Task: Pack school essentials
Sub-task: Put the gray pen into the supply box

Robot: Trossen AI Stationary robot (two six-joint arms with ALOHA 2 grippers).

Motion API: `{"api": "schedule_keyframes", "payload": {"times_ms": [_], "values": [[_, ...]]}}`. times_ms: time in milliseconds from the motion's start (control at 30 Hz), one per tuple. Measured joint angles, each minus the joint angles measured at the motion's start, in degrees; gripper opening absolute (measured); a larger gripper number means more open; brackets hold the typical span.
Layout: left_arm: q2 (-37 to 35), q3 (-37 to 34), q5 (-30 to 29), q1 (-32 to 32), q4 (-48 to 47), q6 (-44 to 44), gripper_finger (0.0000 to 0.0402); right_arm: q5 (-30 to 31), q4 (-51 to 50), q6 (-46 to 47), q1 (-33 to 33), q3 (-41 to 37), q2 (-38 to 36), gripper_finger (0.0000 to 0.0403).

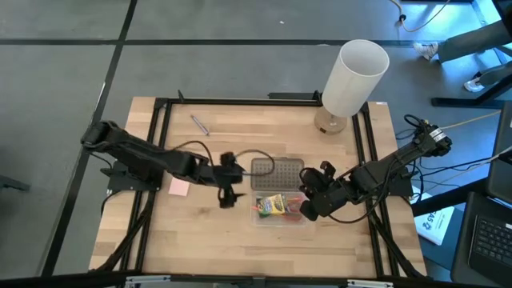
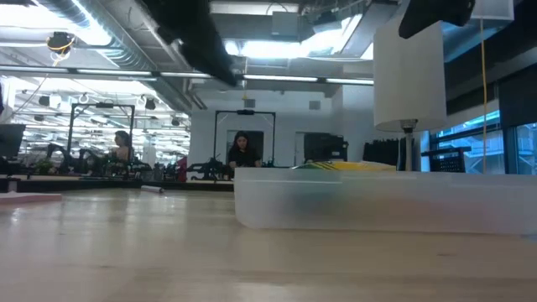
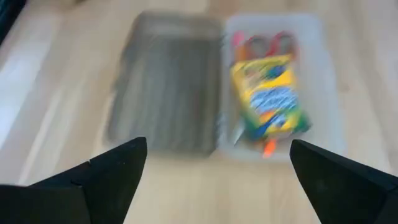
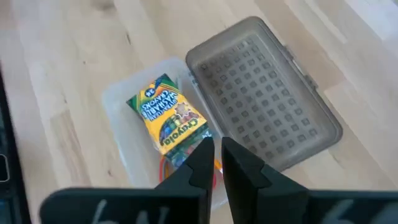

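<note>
A clear flat box (image 1: pixel 280 208) lies open at the table's middle, its grey dotted lid (image 1: pixel 276 170) folded back toward the far edge. Inside lie a green-yellow crayon box (image 4: pixel 168 115), red-handled scissors (image 3: pixel 267 42) and something orange (image 3: pixel 268 147). My left gripper (image 1: pixel 230 184) hangs open just left of the box, nothing between its fingers (image 3: pixel 217 155). My right gripper (image 1: pixel 308 204) hovers shut over the box's right end (image 4: pixel 216 155), touching nothing that I can see. A pink square pad (image 1: pixel 178 187) lies flat under the left arm. A short purple pen (image 1: pixel 200 125) lies at the far left.
A tall white cylinder lamp (image 1: pixel 352 80) stands at the far right corner. A black frame (image 1: pixel 240 101) runs along the table's far and side edges. Bare wood lies in front of the box. People sit in the room beyond the table (image 2: pixel 242 151).
</note>
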Motion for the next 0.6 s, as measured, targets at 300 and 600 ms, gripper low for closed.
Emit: {"api": "schedule_keyframes", "payload": {"times_ms": [300,600], "values": [[-8.24,0.0,-1.66,6.5,-26.05,-12.17,0.039,-3.09,6.0,-8.14,-0.07,0.02,0.0,0.0035],[-10.91,-0.02,0.99,23.94,-32.26,-8.93,0.039,-9.53,14.63,-17.74,-0.07,0.02,0.0,0.0035]]}}
